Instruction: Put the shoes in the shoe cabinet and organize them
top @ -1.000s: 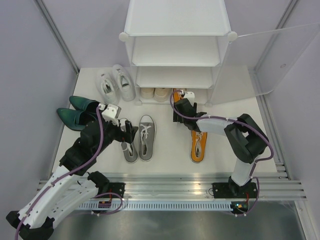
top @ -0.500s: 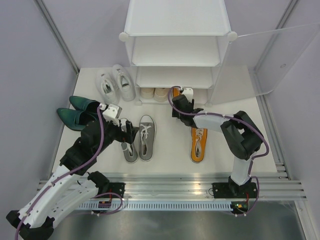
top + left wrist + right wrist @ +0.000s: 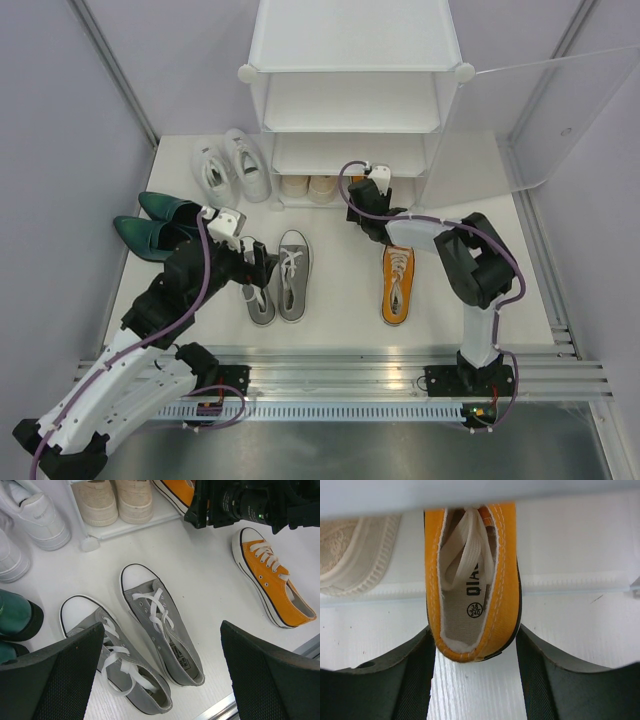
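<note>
Top external: tall white three-shelf plastic cabinet (image 3: 355, 100) at the back, its frosted translucent door (image 3: 545, 110) open to the right. The right gripper (image 3: 366, 192) is at the bottom shelf mouth; jaw state can't be told here. The cream pair (image 3: 308, 185) sits on that shelf, just left of it. On the floor are the white sneakers (image 3: 232, 165) left of the cabinet, glossy dark green pointed shoes (image 3: 150, 222) far left, grey canvas lace-ups (image 3: 278, 282) side by side in the centre, and a lone orange canvas shoe with white toe (image 3: 397, 285) to their right. The left gripper (image 3: 255, 262) hovers over the grey pair.

Left wrist: jaws wide apart and holding nothing, above the grey pair, whose toes point towards the cabinet.

Right wrist: jaws clamped on the heel of a second orange canvas lace-up (image 3: 472, 580), its front under the shelf panel and a cream shoe to its left.
</note>
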You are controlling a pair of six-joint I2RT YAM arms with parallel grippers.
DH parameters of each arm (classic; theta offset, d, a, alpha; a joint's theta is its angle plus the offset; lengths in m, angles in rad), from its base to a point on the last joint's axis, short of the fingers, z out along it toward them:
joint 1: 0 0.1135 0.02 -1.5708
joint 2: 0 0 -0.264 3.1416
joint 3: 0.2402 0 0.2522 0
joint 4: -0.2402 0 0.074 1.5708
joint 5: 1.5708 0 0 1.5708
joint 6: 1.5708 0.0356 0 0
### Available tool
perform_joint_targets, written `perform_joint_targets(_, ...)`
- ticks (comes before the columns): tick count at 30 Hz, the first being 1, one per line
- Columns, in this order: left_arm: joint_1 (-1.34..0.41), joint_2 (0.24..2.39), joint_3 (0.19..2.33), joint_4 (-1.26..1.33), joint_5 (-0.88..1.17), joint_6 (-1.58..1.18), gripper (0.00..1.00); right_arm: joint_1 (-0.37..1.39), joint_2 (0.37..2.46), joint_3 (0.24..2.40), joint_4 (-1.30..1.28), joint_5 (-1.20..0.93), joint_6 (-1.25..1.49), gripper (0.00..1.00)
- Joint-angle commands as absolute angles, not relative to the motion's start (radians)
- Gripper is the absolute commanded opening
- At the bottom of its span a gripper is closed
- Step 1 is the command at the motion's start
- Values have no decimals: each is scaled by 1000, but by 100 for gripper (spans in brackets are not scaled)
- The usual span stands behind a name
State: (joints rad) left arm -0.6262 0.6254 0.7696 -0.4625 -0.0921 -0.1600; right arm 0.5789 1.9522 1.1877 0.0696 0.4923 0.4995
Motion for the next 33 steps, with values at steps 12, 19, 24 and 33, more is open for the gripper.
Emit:
perform_joint_targets(12, -632, 638, 807, -443, -45, -143, 100, 548, 2032, 1269, 316, 526, 391, 14)
perform_joint_targets(19, -632, 640, 807, -442, -38, -143, 100, 541, 2071, 1312, 318, 538, 373, 15)
perform_joint_targets(24, -632, 640, 807, -443, -32, -143, 99, 540, 2088, 1338, 318, 543, 362, 16)
perform_joint_targets(33, -632, 641, 808, -443, -23, -143, 100, 537, 2105, 1344, 319, 546, 359, 28)
